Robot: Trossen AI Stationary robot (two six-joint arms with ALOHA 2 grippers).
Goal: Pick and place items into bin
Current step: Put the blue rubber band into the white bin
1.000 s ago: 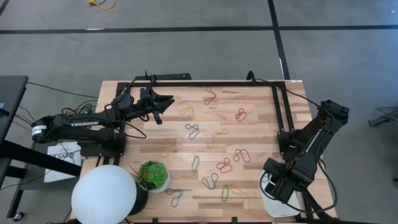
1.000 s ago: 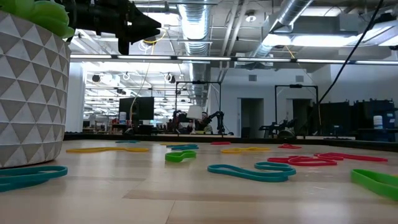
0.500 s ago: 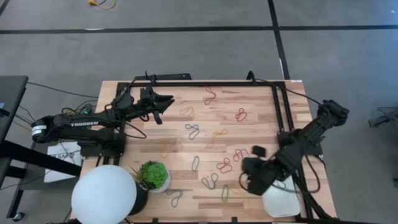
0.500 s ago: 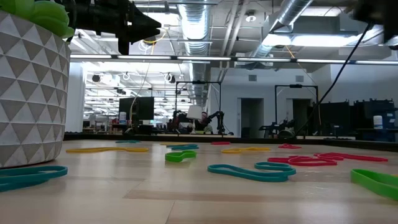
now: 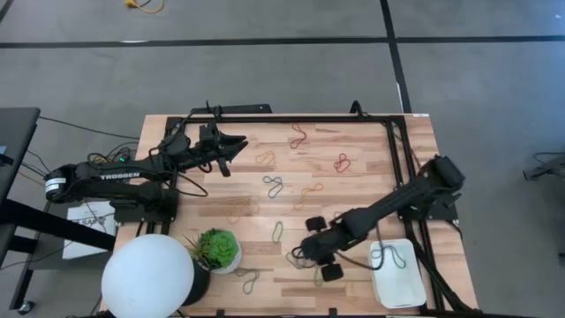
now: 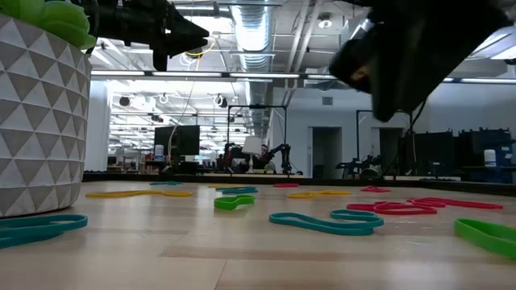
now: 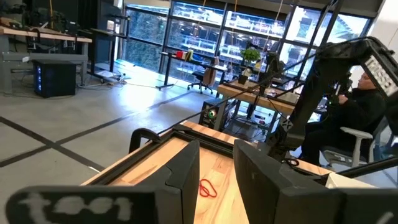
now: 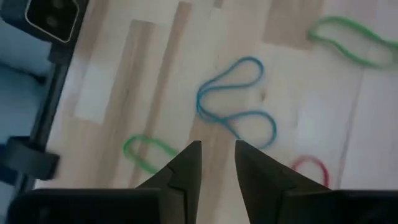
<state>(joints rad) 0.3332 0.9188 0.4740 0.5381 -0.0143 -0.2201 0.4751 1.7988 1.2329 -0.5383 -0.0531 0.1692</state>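
Observation:
Many rubber-band loops lie flat and scattered on the wooden table (image 5: pixel 371 146), in red (image 5: pixel 342 162), yellow, green and teal. The white bin (image 5: pixel 402 284) stands at the near right corner with one dark loop (image 5: pixel 388 256) lying in it. My right gripper (image 5: pixel 309 252) hovers, open by a narrow gap, above a teal band (image 8: pixel 236 102), touching nothing. Green bands (image 8: pixel 149 152) (image 8: pixel 351 40) and a red one (image 8: pixel 311 168) lie around it. My left gripper (image 5: pixel 234 146) waits, narrowly open, in the air over the far left part of the table.
A white ball lamp (image 5: pixel 147 276) and a potted plant (image 5: pixel 218 249) stand at the near left corner; the plant's patterned pot (image 6: pixel 40 121) fills the left of the low view. A black frame (image 5: pixel 393 150) runs along the far and right edges. People sit beyond the table.
My right arm has swung from above the bin toward the table's left, low over the table, and now hangs above the teal band near the near edge. With the arm gone, the bin shows a dark loop lying inside it.

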